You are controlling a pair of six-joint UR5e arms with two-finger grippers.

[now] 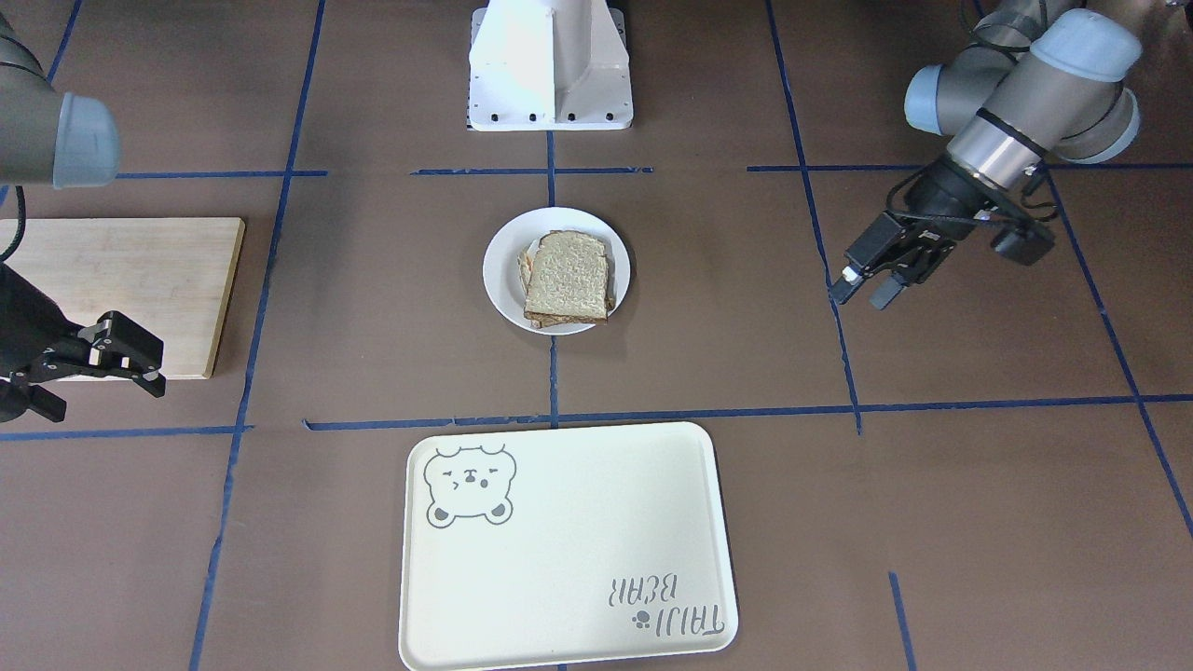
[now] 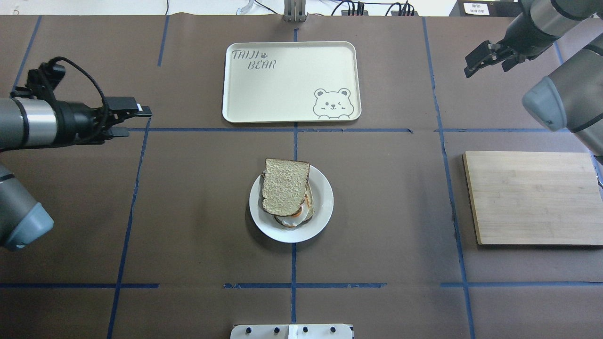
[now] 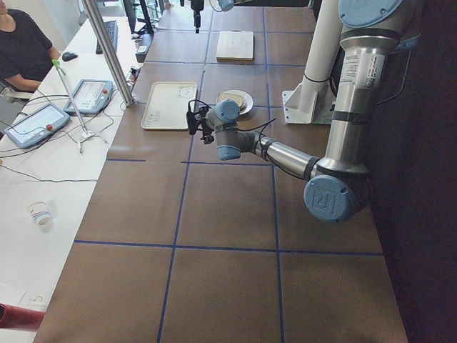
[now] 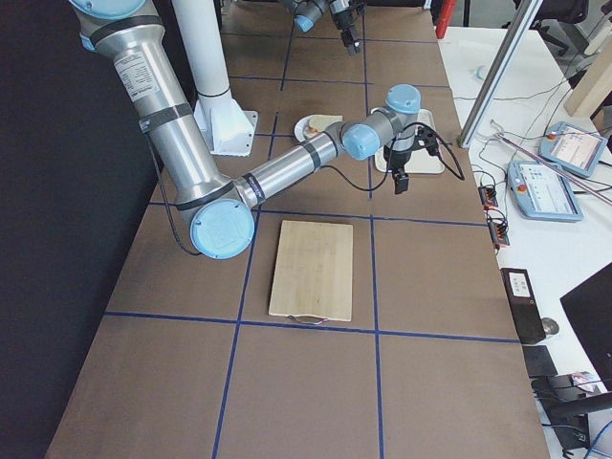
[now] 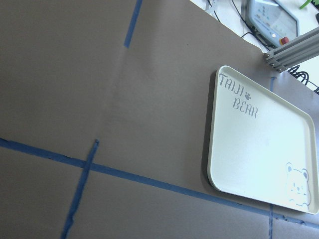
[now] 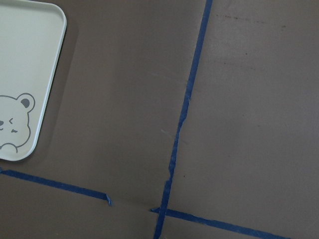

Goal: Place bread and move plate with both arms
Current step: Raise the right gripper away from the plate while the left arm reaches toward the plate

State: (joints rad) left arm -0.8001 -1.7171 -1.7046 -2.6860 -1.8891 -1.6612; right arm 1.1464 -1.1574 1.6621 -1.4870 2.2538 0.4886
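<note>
White plate (image 2: 323,208), one, bread (image 2: 284,186) stacked on it, one tray (image 2: 292,80), one board (image 2: 532,197), left pincer (image 2: 139,122) agape, right pincer (image 2: 485,69) agape

Plate (image 2: 321,207) sits mid-table, straight out from the pedestal base (image 2: 292,331). Bread (image 2: 284,186) lies on the plate, stacked on another slice (image 2: 294,219) (only its edge shows), overhanging the plate's far-left rim. Tray (image 2: 292,84) lies beyond the plate, on the far side from the robot, apart from it. Cutting board (image 2: 532,197) is on the robot's right, well apart from the plate. Left gripper (image 2: 139,122) is over the table left of the tray. Right gripper (image 2: 485,68) is right of the tray, beyond the board.
</note>
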